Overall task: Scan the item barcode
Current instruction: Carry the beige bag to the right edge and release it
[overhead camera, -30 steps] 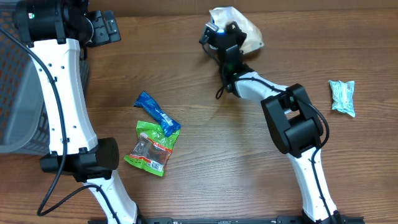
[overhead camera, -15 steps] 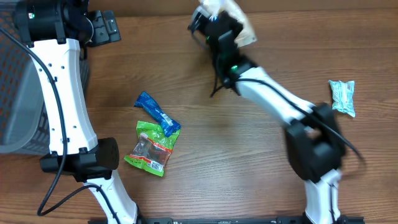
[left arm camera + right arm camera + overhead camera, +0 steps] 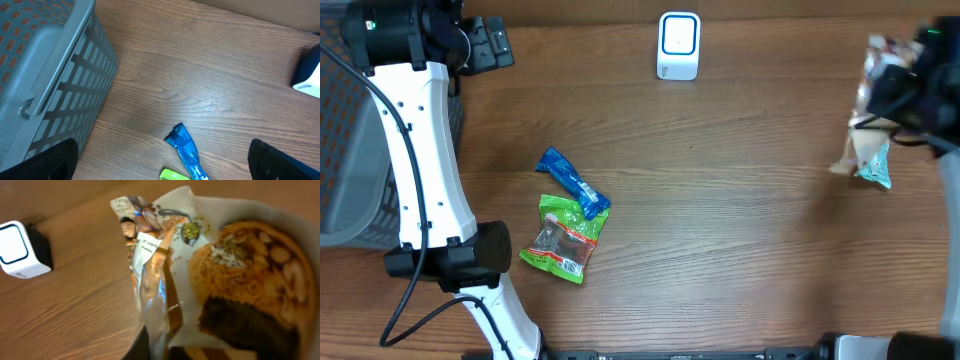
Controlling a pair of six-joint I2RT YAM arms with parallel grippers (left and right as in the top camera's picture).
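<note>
Bag (image 3: pixel 873 110) at right edge of overhead, pinched tight in closed right hand (image 3: pixel 898 95). Looks light, with floppy, crinkly, probably slippery film; best held by a sealed edge, barcode left uncovered. Left hand (image 3: pixel 488 45) wide open, empty.

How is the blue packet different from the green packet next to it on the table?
The blue packet is long and narrow; the green packet is wider, nearly square. The blue packet is mostly one colour; the green packet has a clear window and a red strip. The blue packet's lower end rests on the green packet's upper corner. Both lie flat on the table.
</note>
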